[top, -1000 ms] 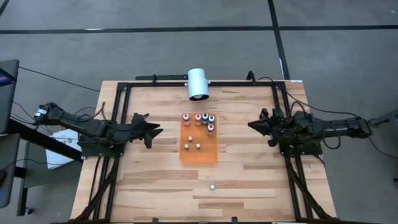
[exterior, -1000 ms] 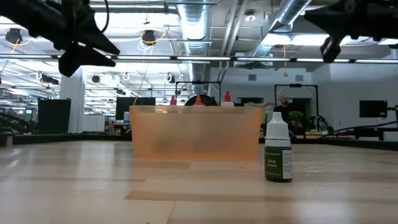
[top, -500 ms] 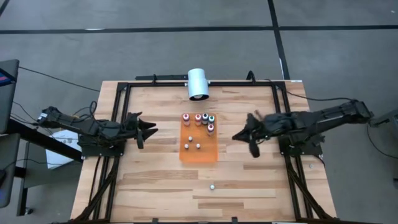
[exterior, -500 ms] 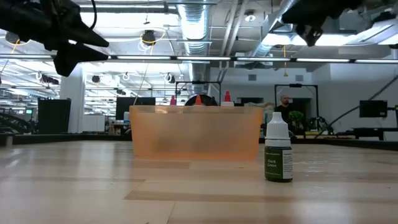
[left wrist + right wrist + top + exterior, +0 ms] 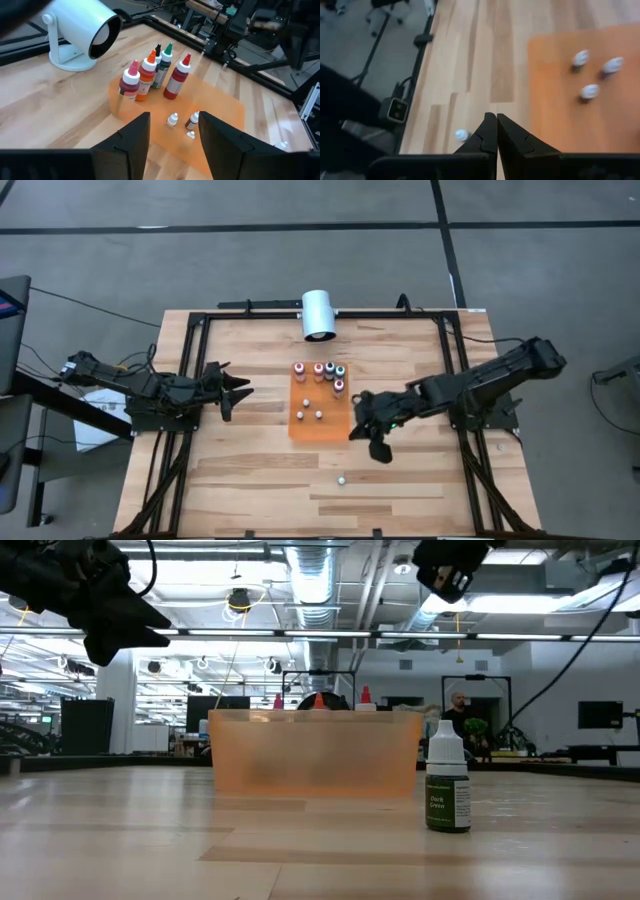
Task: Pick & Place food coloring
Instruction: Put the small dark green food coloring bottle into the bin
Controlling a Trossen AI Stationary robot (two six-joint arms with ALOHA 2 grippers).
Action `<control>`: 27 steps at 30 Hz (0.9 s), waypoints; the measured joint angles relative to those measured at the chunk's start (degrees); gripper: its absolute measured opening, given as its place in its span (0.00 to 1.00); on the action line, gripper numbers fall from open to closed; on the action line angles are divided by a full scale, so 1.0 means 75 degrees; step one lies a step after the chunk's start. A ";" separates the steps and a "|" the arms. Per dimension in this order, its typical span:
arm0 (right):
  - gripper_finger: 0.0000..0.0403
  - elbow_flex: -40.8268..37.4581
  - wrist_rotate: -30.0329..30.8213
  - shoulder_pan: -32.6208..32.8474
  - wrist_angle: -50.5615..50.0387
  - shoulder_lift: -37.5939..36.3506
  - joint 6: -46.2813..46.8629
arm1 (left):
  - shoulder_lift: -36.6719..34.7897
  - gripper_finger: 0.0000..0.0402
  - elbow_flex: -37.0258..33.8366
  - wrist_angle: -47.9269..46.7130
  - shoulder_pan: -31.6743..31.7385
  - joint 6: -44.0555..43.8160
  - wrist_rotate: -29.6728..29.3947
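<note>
Several food coloring bottles (image 5: 320, 370) stand upright in a cluster at the far end of an orange box (image 5: 322, 430); in the left wrist view they (image 5: 150, 75) show red, orange and dark bodies. Three tiny ones (image 5: 308, 410) stand mid-box. One dark green bottle (image 5: 447, 790) stands alone on the bare wood near the front (image 5: 341, 478). My right gripper (image 5: 353, 423) is shut and hangs above the box's near right corner, tipped down; the lone bottle (image 5: 462, 134) lies ahead of its fingers. My left gripper (image 5: 247, 388) is open and empty, left of the box.
A big white cylinder (image 5: 319, 315) lies on a stand at the table's far edge, behind the box. A black frame (image 5: 190, 330) runs along the table's left, right and far sides. Bare wood lies in front of the box around the lone bottle.
My right gripper has swept from the table's right side toward the middle and a little nearer, sinking and tipping downward, and now hangs over the box's near right corner, still shut. My left gripper has drawn back slightly toward the left edge.
</note>
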 joint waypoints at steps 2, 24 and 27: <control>0.00 0.0141 -0.0159 0.0106 0.0002 0.0352 0.0053 | 0.0000 0.40 0.0000 0.0000 0.0000 0.0000 0.0055; 0.18 0.1213 -0.1532 0.0067 -0.0468 0.2469 0.0890 | 0.0000 0.40 0.0000 -0.0178 0.0000 0.0061 0.0593; 0.26 0.1380 -0.1530 0.0197 -0.0744 0.2590 0.0453 | 0.0000 0.40 0.0003 -0.0187 0.0000 0.0062 0.0593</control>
